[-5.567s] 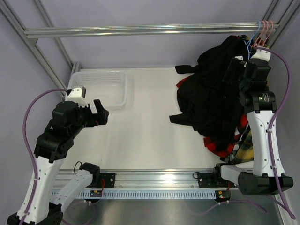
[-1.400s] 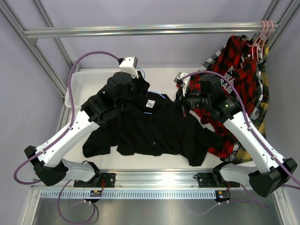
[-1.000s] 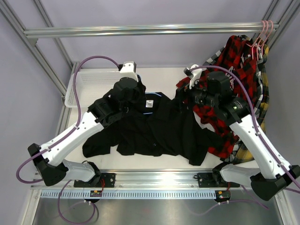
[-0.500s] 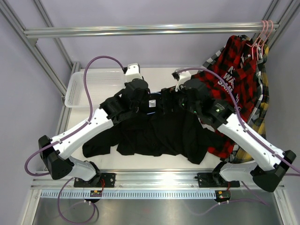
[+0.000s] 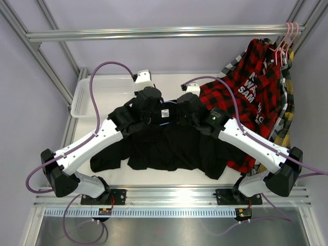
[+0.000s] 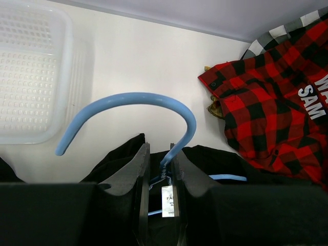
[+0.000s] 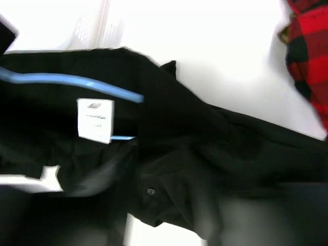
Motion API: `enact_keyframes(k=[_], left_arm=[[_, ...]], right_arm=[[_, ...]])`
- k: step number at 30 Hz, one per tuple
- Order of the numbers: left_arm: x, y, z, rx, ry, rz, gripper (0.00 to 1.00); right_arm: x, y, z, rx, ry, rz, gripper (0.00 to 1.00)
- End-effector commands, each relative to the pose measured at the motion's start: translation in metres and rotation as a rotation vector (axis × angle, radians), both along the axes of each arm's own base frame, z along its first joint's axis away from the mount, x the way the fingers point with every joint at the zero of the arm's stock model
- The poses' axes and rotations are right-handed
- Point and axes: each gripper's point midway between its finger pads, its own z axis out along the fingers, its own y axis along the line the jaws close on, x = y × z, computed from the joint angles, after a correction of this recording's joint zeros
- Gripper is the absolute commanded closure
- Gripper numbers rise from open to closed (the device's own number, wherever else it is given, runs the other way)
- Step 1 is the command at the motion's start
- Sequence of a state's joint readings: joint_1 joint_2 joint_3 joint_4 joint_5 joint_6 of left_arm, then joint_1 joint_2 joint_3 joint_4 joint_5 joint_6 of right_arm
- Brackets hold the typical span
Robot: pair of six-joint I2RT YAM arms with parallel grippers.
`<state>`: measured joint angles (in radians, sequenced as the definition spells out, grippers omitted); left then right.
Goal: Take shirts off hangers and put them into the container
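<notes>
Pinching the thin stem of the light blue hanger (image 6: 128, 100) between nearly closed fingers (image 6: 137, 174), the left tool (image 6: 159, 152) is gripping it just below the hook, which is curving up and over toward the white slotted container (image 6: 31, 77). The hanger's blue shoulders are sitting inside the collar of the black shirt (image 5: 169, 146), beside a white neck label (image 7: 95, 119). The shirt is lying spread on the white bench (image 5: 169, 82), with its collar pointing to the far side and one sleeve trailing toward the near left.

The right tool (image 5: 183, 107) is hanging over the right side of that collar, close to the left one. It is standing about half open and closing, but whether it is holding any cloth cannot be told, since its own camera is giving only a blurred look at dark fabric.

The container is sitting at the bench's far-left corner, near the shirt's collar but not touching it.

At the far right, the red-and-black plaid shirt (image 5: 246, 97) with white lettering is hanging from pale pink hangers (image 5: 289, 31) hooked on the overhead rail (image 5: 154, 34), its lower part draping down beside the black shirt's right sleeve. A black-and-white check shirt (image 5: 230, 64) and a yellow-and-dark plaid shirt (image 5: 286, 110) are peeking out from behind it.
</notes>
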<state>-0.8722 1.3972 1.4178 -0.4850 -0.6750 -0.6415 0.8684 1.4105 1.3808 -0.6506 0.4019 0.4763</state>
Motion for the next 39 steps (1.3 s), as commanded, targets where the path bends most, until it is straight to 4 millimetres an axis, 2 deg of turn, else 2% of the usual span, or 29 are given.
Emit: enact_keyframes(k=[1,3,4,5,9,10,14,15,17,22,26,29,30,34,36,39], left_arm=[[-0.003,0.014,0.033,-0.092,-0.079,0.068,1.00],[-0.006,0.018,0.035,-0.097,-0.083,0.066,1.00],[-0.008,0.020,0.031,-0.079,-0.074,0.068,1.00],[-0.009,0.022,0.029,-0.070,-0.068,0.069,1.00],[-0.017,0.037,0.025,-0.045,-0.065,0.081,1.00],[-0.019,0.039,0.018,-0.026,-0.058,0.075,1.00],[-0.029,0.054,0.012,0.010,-0.047,0.078,1.00],[-0.032,0.059,0.016,0.007,-0.057,0.073,1.00],[-0.037,0.061,0.013,0.010,-0.062,0.049,1.00],[-0.050,0.074,0.018,0.025,-0.089,0.012,1.00],[-0.061,0.082,0.027,-0.001,-0.128,-0.030,1.00],[-0.067,0.080,0.022,0.052,-0.139,-0.107,1.00],[-0.069,0.081,0.021,0.071,-0.137,-0.125,1.00],[-0.075,0.070,0.001,0.109,-0.076,-0.207,1.00],[-0.075,0.063,-0.007,0.114,-0.052,-0.230,1.00],[-0.073,0.053,-0.008,0.110,-0.046,-0.259,1.00]], right_arm=[[0.011,-0.016,0.009,-0.012,-0.053,-0.135,0.65],[0.011,-0.022,0.009,-0.032,-0.057,-0.154,0.81],[0.011,-0.025,0.011,-0.039,-0.065,-0.164,0.94],[0.009,-0.029,0.011,-0.051,-0.065,-0.166,0.99],[0.008,-0.051,0.023,-0.064,-0.090,-0.187,1.00],[0.007,-0.057,0.021,-0.072,-0.079,-0.189,1.00],[0.012,-0.098,0.032,-0.060,-0.079,-0.226,1.00],[0.011,-0.100,0.032,-0.053,-0.067,-0.210,1.00],[0.013,-0.119,0.030,-0.076,-0.050,-0.226,1.00],[0.012,-0.138,0.026,-0.107,-0.019,-0.220,1.00],[0.009,-0.136,0.017,-0.114,0.030,-0.167,1.00],[0.006,-0.135,0.016,-0.095,0.071,-0.137,1.00],[0.005,-0.132,0.019,-0.081,0.071,-0.119,1.00],[0.002,-0.112,0.063,0.034,-0.001,-0.030,1.00],[0.001,-0.104,0.072,0.064,-0.005,0.005,1.00],[0.002,-0.097,0.085,0.087,-0.015,0.037,1.00]])
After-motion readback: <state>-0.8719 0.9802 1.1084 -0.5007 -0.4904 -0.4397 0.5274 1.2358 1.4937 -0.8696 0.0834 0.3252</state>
